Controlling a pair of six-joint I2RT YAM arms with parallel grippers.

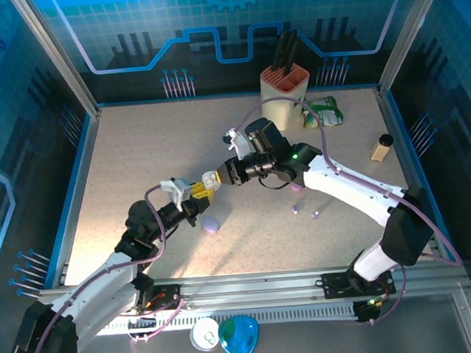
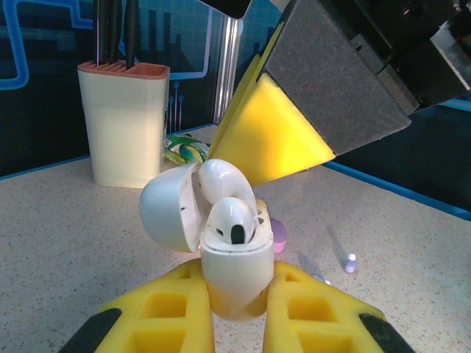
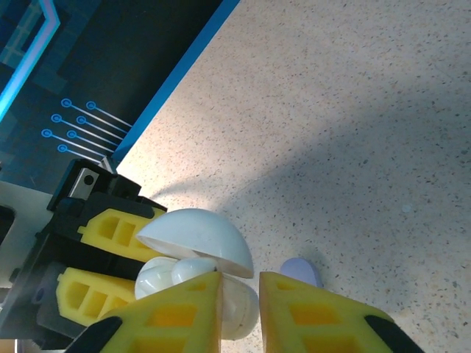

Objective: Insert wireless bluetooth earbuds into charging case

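Observation:
My left gripper (image 2: 235, 298) is shut on the body of a white charging case (image 2: 237, 273), held off the table with its lid (image 2: 168, 208) swung open to the left. One white earbud (image 2: 234, 220) sits in the case. A second white earbud (image 2: 221, 179) stands just behind it at the case mouth, with my right gripper (image 3: 240, 294) opening beside it. Both grippers meet mid-table, left gripper (image 1: 197, 198) and right gripper (image 1: 212, 180). Tiny lilac earbuds (image 1: 294, 210) lie on the table to the right, one also by the case (image 2: 351, 262).
A lilac pebble-shaped case (image 1: 211, 224) lies on the table under the grippers and appears as the lilac case (image 3: 300, 271) beside my right fingers. A knife block (image 1: 284, 88), a green packet (image 1: 324, 111) and a small bottle (image 1: 381, 147) stand at the back right.

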